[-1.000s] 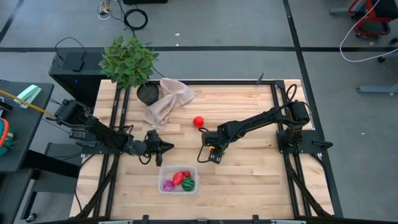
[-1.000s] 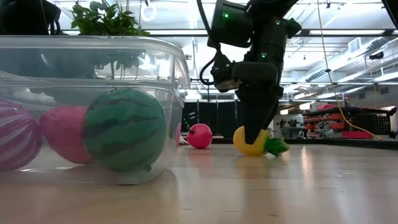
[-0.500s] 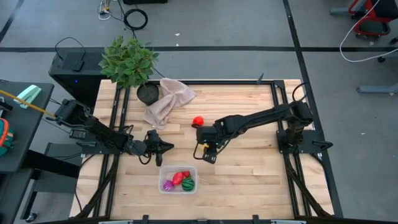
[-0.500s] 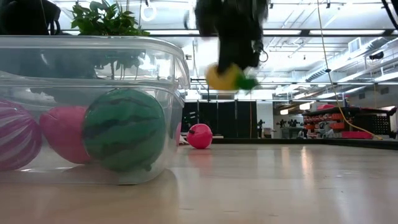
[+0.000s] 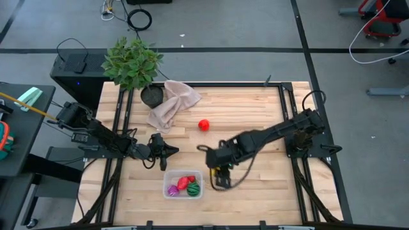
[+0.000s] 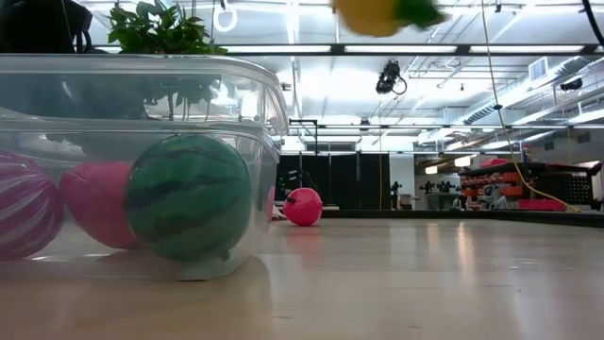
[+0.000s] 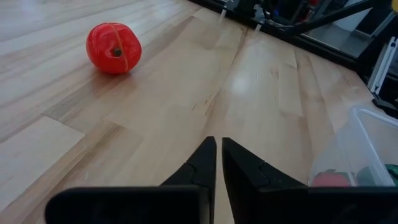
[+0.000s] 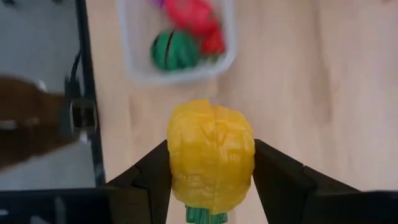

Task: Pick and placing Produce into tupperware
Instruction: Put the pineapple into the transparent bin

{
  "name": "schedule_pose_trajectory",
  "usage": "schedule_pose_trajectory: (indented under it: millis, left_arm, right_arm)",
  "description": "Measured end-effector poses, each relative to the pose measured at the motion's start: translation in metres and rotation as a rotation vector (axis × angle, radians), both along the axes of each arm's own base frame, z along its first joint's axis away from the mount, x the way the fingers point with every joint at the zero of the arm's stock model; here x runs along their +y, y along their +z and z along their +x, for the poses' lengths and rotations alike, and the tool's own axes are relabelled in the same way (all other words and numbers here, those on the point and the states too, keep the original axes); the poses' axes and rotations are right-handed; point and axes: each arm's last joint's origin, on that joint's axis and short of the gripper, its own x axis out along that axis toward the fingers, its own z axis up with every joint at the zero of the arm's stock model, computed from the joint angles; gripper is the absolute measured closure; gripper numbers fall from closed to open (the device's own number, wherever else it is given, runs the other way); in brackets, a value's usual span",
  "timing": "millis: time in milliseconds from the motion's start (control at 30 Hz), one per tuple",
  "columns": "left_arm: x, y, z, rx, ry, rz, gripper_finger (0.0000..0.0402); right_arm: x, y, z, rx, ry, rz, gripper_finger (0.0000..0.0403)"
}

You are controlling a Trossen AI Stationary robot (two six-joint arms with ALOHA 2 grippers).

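- Up off the bench it has come — the yellow fruit (image 8: 210, 149) that sat beside the red one a second ago now rides high, pinched between the fingers of the right hand (image 5: 219, 181), which has swung over to just beside the tupperware (image 5: 183, 184).
- That tub sits at the near edge of the bench (image 5: 255, 108), already holding the striped green ball (image 6: 189, 196), a purple piece (image 5: 172, 190) and red ones.
- One red fruit (image 5: 204, 124) is left out mid-bench, well apart from the tub.
- Left hand (image 7: 218, 151) waits low by the tub's other side, fingers all but closed on nothing.
- To do this well, I'd say carry the fruit squarely over the open tub and lower it before letting go — a drop from height could bounce it out off the pieces already inside.
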Motion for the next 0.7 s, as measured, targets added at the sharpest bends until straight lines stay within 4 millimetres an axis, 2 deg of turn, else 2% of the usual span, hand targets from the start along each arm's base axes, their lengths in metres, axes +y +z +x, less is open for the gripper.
schedule_pose_trajectory:
  millis: [200, 367, 467, 700]
  left_arm:
    - [0.0, 0.0, 0.0, -0.001, 0.0, -0.001, 0.0378]
    - [0.0, 0.0, 0.0, -0.002, 0.0, -0.001, 0.0372]
    - [0.0, 0.0, 0.0, -0.003, 0.001, -0.007, 0.0368]
    - [0.0, 0.0, 0.0, -0.004, 0.002, -0.008, 0.0376]
  right_arm:
    - [0.03, -0.002, -0.02, 0.071, 0.019, -0.011, 0.0211]
    - [0.049, -0.007, -0.026, 0.077, 0.038, -0.016, 0.0211]
    - [0.049, -0.008, -0.021, 0.054, 0.025, 0.0, 0.0211]
    - [0.042, -0.008, 0.008, -0.111, -0.001, 0.088, 0.0212]
